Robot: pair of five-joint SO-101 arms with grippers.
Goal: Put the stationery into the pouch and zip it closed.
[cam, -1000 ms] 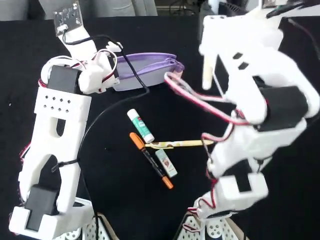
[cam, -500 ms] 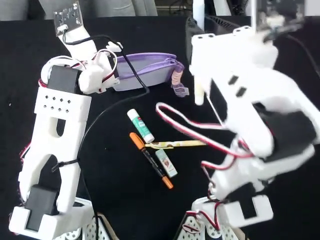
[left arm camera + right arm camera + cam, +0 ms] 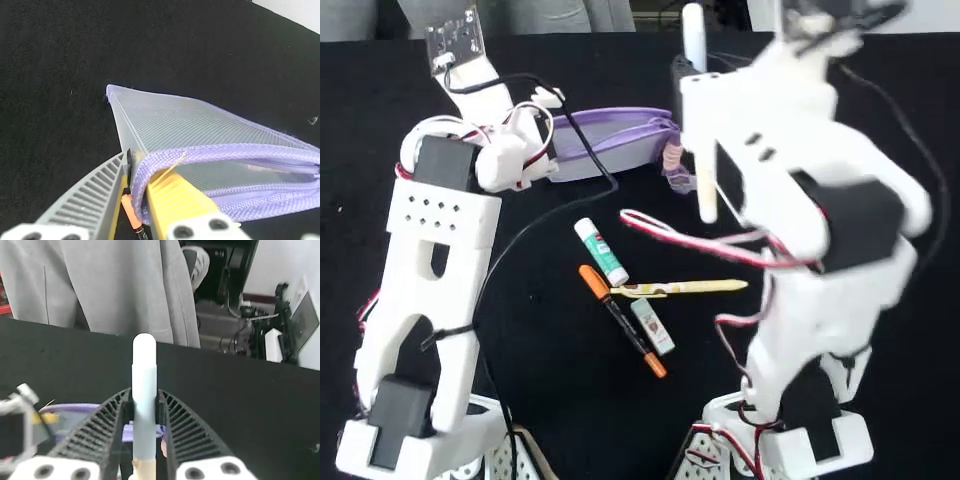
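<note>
Black table. Purple pouch at 11 o'clock, zip open. Left gripper clamped on pouch rim. Right gripper pinches white pen upright, near pouch's 3 o'clock end. Glue stick, orange marker, yellow pencil, eraser lie loose at middle. Lots left, I think.

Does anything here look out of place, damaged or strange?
Nothing looks damaged or spilled. Four items lie loose on the table outside the pouch: a glue stick, an orange marker, a yellow pencil and a small tube. The left gripper pinches the pouch's rim; the right gripper holds a white pen.
</note>
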